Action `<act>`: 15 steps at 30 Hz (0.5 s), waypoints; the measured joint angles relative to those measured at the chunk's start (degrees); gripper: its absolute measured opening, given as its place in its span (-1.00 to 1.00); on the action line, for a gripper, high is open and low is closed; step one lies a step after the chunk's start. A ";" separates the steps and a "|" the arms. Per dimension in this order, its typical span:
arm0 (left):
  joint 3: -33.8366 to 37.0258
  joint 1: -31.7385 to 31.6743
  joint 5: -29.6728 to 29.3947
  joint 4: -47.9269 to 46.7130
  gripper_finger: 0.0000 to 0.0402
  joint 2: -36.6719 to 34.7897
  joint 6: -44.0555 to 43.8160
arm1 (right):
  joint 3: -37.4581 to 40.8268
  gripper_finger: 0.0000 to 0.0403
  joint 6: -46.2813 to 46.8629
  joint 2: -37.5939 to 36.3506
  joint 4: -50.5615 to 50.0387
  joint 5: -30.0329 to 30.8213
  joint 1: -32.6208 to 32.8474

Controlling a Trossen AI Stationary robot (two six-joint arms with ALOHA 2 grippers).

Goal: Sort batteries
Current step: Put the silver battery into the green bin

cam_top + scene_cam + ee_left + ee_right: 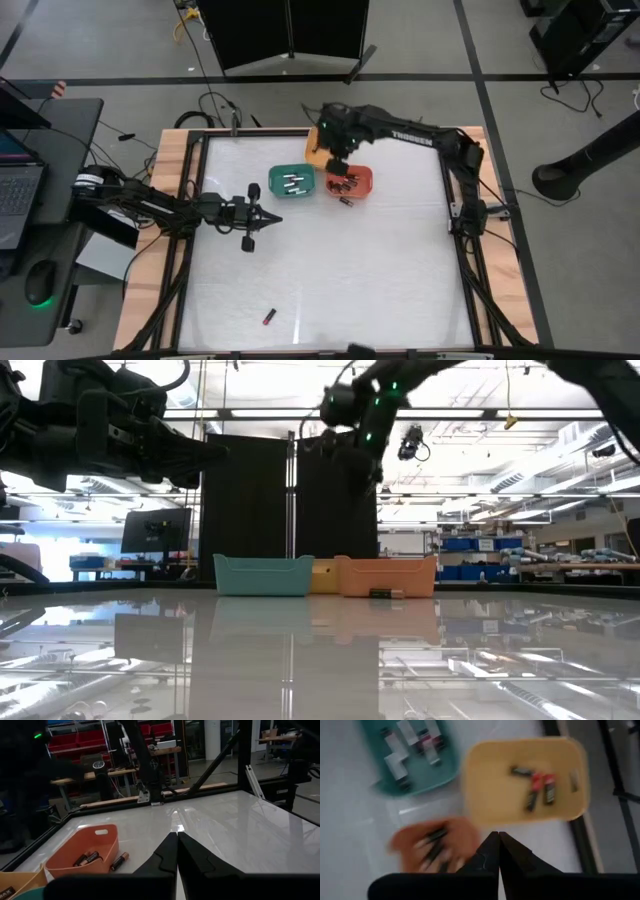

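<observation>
Most batteries are already lying sorted in the green bin [291,182], orange bin [349,182] and yellow bin [520,782], while the right tool [338,164], pressed together and seemingly empty, is hovering above them, the left tool [272,219] waiting pressed together, one cell [346,201] beside the orange bin and a red battery [269,317] near the surface's front edge remaining.

We see a worktop [330,280] of smooth, glossy white, mirroring the ceiling lights in the low view, edged with pale bare wood [160,230] and a dark metal frame [470,290]. The green bin [275,190], orange bin [365,180] and yellow bin [485,795] look like smooth matt plastic. The arms' casings [420,138] read as matt black.
</observation>
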State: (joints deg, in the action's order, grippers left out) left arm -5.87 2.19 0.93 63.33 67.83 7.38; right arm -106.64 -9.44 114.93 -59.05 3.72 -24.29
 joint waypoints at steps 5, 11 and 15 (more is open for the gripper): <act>0.00 -0.01 -0.01 -0.04 -0.92 0.00 -0.15 | 7.10 -0.90 4.23 -5.29 -4.58 2.00 5.99; 0.00 0.00 0.00 -0.02 -0.92 0.00 -0.15 | 26.37 -0.95 16.88 -17.49 -3.76 4.31 14.07; 0.00 0.01 -0.01 -0.02 -0.92 0.00 -0.15 | 40.17 -0.96 31.24 -26.69 -8.34 4.15 20.25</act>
State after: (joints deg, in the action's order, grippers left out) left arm -5.87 2.20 0.92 63.31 67.83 7.22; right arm -66.47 21.80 88.24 -67.40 7.87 -4.04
